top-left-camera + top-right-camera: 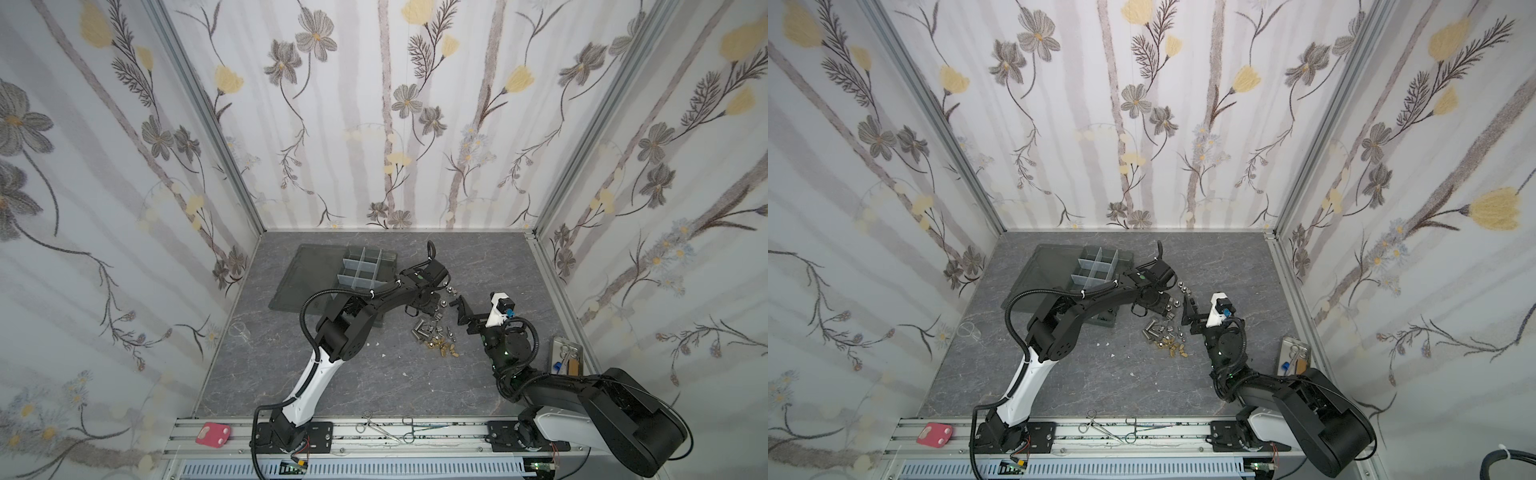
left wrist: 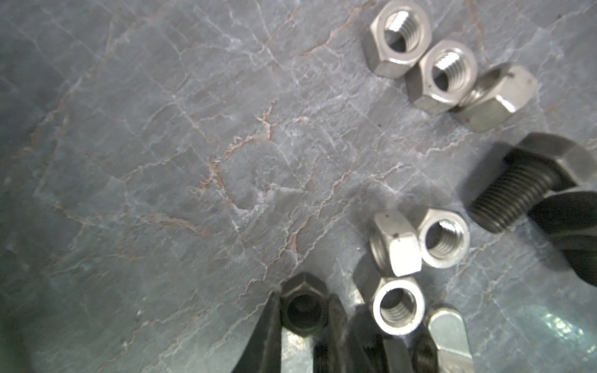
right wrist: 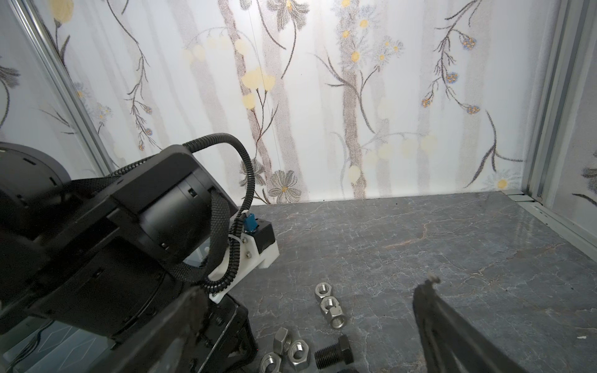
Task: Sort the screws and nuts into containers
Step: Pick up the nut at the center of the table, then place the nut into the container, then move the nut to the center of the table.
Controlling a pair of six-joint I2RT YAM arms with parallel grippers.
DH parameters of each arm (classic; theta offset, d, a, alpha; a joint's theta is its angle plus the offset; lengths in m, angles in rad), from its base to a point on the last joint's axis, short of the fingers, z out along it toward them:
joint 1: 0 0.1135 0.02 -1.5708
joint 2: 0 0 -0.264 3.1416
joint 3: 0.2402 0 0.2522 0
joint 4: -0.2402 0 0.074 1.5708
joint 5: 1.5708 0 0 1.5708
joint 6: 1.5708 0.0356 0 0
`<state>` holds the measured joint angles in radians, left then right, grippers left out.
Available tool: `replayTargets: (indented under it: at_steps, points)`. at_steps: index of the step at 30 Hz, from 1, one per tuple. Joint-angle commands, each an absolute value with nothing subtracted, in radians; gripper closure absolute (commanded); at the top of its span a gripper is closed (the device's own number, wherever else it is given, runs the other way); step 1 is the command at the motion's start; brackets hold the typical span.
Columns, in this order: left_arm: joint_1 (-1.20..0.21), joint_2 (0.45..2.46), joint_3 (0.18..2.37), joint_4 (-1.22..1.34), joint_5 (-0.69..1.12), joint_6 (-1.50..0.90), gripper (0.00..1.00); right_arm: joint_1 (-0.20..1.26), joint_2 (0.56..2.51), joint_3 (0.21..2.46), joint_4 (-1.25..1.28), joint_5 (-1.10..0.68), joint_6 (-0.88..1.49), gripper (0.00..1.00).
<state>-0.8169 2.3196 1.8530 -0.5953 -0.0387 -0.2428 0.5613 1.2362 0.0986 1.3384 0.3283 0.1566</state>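
The left claw (image 2: 303,295) is drawn in narrow around a small black hex nut (image 2: 301,310), one finger against each side of it, low on the grey marbled desk (image 1: 374,374). The right claw (image 1: 459,311) stands wide open and empty at about three o'clock from it in a top view. The hold looks to be only at the fingertips, so the nut could twist or pop out on the lift. A shiny silver hex nut (image 2: 399,311) lies just beside one finger and may get dragged along. The dark grey plastic organizer box (image 1: 362,266) sits at roughly ten o'clock from the heap of silver, black and brass hardware (image 1: 432,332) — a carry over its pale divider walls. A loose grip could drop the nut short or into the wrong cell — and the right claw is near enough to be clipped.
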Motion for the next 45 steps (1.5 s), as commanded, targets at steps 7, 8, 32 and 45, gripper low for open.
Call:
replayTargets:
  at_steps: [7, 8, 32, 45]
  points:
    - [-0.785, 2.212, 1.846, -0.560, -0.093, -0.259, 0.81, 0.562, 1.236, 0.102, 1.349, 0.342, 0.161, 0.00]
    - [-0.781, 2.193, 1.833, -0.558, -0.105, -0.261, 0.82, 0.561, 1.240, 0.104, 1.350, 0.339, 0.161, 0.00]
    - [-0.584, 1.912, 1.380, -0.502, -0.227, -0.387, 0.60, 0.562, 1.289, 0.129, 1.367, 0.195, 0.143, 0.00]
    - [-0.716, 1.963, 1.544, -0.418, -0.138, -0.238, 0.56, 0.563, 1.258, 0.098, 1.401, 0.243, 0.147, 0.00]
